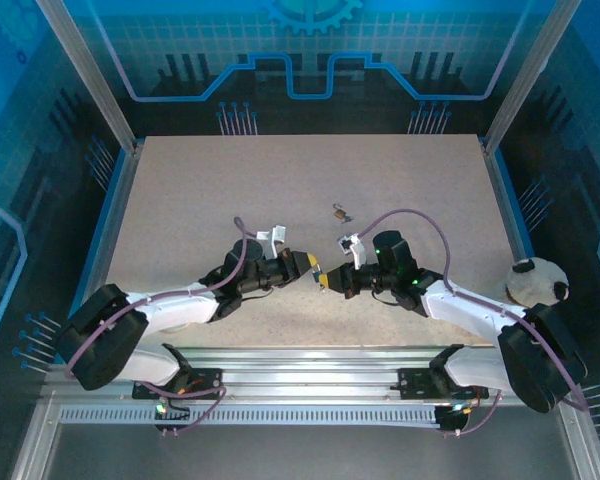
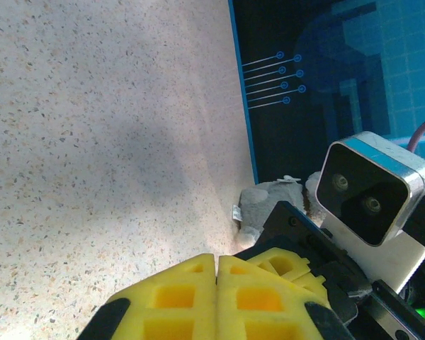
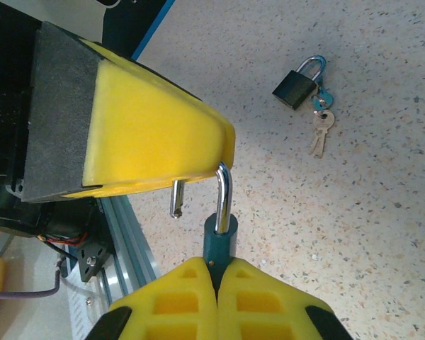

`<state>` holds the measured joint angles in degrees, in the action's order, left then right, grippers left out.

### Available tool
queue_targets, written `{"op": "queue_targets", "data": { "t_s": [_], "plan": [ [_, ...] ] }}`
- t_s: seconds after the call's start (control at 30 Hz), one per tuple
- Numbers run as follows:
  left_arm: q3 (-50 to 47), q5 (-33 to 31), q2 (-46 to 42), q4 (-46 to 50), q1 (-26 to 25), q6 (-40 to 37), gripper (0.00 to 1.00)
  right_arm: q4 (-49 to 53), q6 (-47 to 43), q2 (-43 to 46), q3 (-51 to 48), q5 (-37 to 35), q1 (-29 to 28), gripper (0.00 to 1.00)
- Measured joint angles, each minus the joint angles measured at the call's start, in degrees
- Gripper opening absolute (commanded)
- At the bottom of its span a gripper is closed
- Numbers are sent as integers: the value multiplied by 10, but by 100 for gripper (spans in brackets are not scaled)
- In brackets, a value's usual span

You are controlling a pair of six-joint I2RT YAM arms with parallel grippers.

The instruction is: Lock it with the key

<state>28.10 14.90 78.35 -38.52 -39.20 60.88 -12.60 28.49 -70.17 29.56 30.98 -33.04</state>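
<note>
Teal padlock (image 3: 219, 239) clamped in right gripper (image 3: 216, 268) (shackle swung open).

Two padlocks — teal padlock (image 3: 219, 239), dark padlock (image 3: 295, 88) — and one bunch of keys (image 3: 320, 132) (their number unclear).

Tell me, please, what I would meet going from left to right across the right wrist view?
Left pincer → teal padlock, its shackle open → black padlock with keys lying on the table.
</note>
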Motion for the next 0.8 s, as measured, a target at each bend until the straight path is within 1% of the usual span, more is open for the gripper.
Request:
{"op": "queue_targets", "data": {
  "t_s": [0.8],
  "plan": [
    [-23, 30, -28, -36, 4, -28, 0, -41, 15, 13, -15, 46, 1, 0]
  ]
}}
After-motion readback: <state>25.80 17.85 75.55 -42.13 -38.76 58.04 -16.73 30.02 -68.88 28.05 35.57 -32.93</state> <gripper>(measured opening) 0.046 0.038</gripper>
